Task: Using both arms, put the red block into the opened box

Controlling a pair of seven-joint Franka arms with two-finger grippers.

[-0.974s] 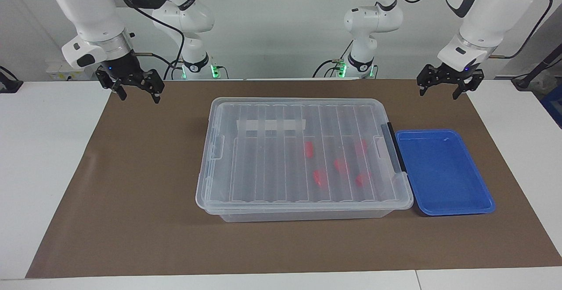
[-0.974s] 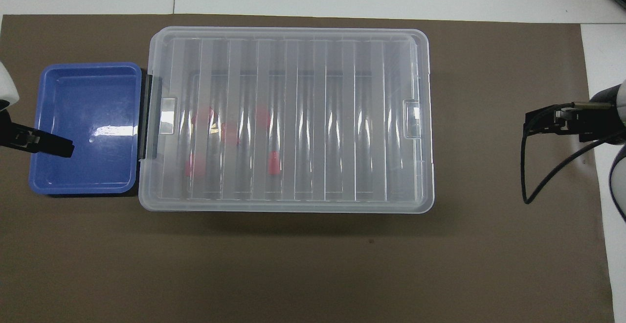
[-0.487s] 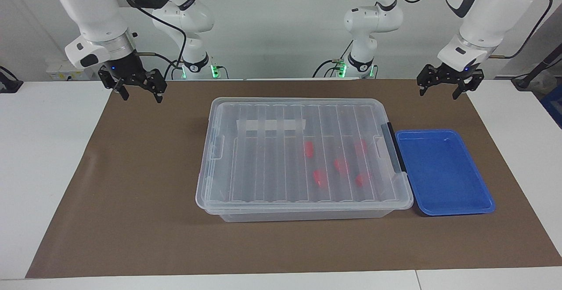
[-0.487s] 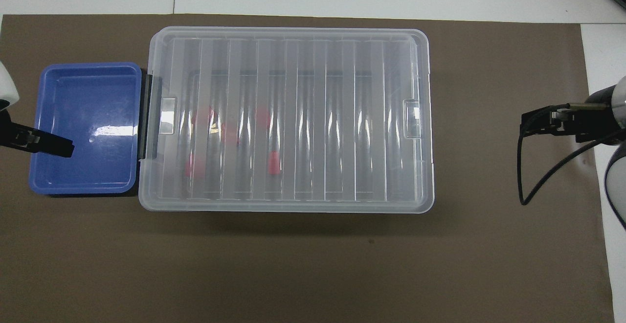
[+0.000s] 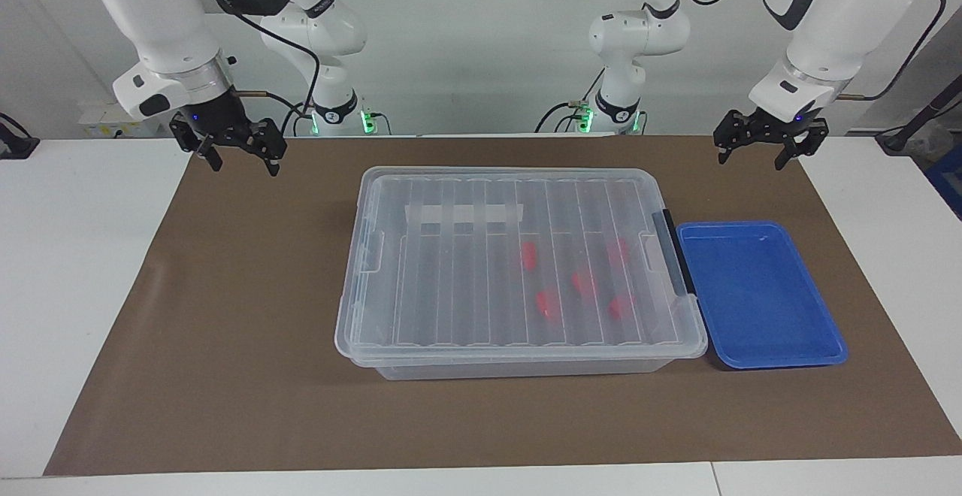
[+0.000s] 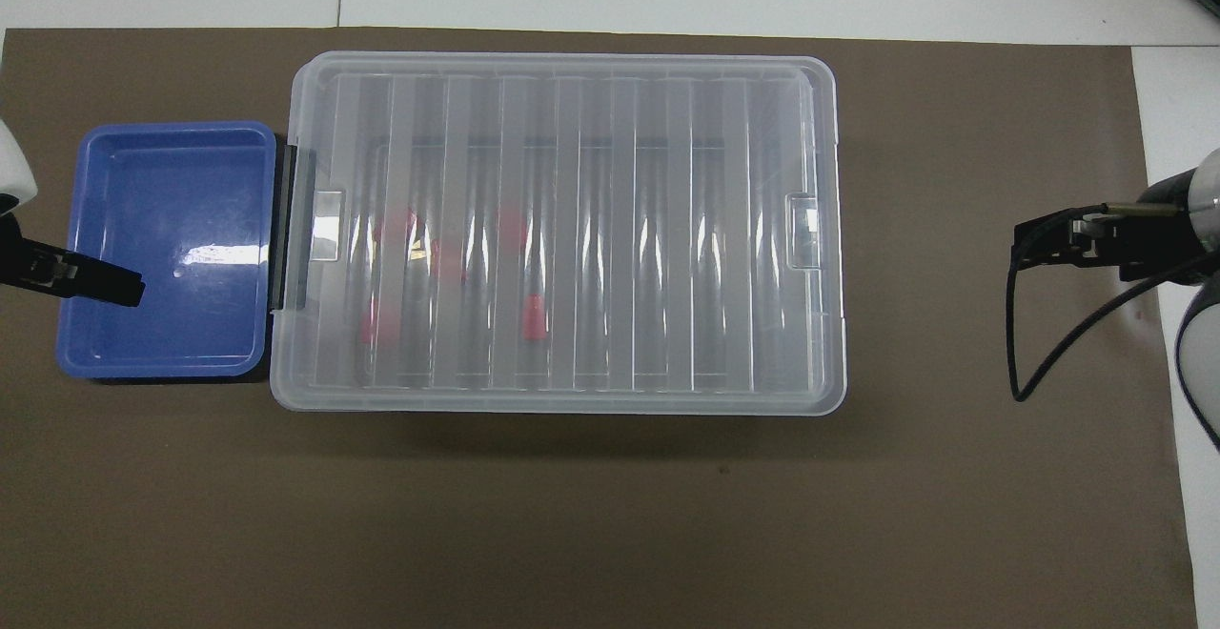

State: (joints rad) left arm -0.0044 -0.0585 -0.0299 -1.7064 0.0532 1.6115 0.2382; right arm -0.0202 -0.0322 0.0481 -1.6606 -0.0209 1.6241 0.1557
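Note:
The box [image 5: 518,367] stands in the middle of the brown mat with its ribbed clear lid [image 6: 562,64] lying shut on top. Several red blocks [image 5: 529,254] show blurred through the lid [image 6: 535,316], inside the box toward its black-handle end. My right gripper [image 5: 242,164] hangs open and empty above the mat at the right arm's end [image 6: 1067,238], well clear of the box. At the left arm's end, my left gripper [image 5: 751,160] hangs open and empty above the blue tray, and only one finger shows over the tray's edge in the overhead view [image 6: 95,281].
A shallow blue tray [image 5: 759,293] with nothing in it sits against the box's black-handle end [image 6: 162,229]. The brown mat [image 5: 225,331] covers most of the white table. A black cable loops from the right wrist [image 6: 1025,362].
My right gripper has drifted a little toward the box's end. The left arm, the box and the blocks have not moved.

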